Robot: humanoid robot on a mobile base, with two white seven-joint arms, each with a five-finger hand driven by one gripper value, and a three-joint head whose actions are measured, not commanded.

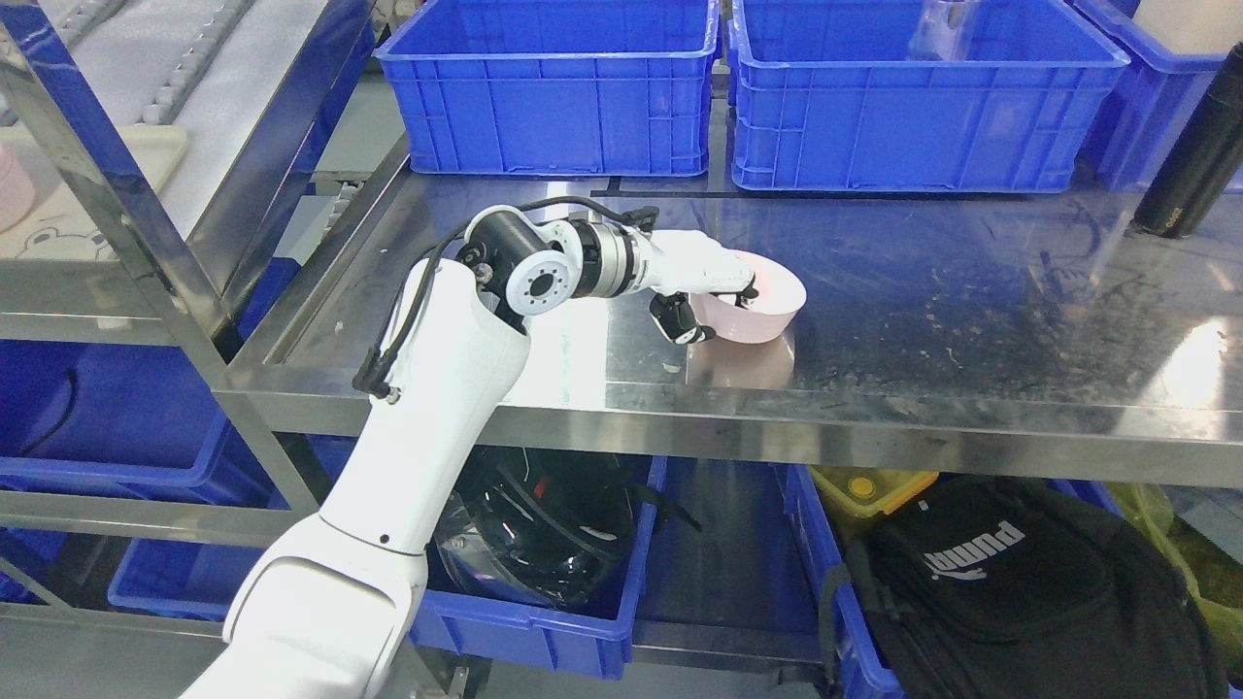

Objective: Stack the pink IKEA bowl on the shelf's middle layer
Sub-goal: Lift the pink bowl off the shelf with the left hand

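Observation:
A pink bowl (767,306) sits tilted on the steel middle shelf (971,311), its left rim lifted. My left hand (714,301) reaches in from the lower left and is shut on the bowl's left rim, with fingers over the inside and the thumb on the outer wall. The bowl's left side is hidden by the hand. My right arm does not show.
Three blue crates (554,87) (913,97) stand along the back of the shelf. A black bottle (1199,146) leans at the far right. Below are blue bins, a black helmet (544,524) and a black bag (1020,582). A steel upright (126,223) rises at left.

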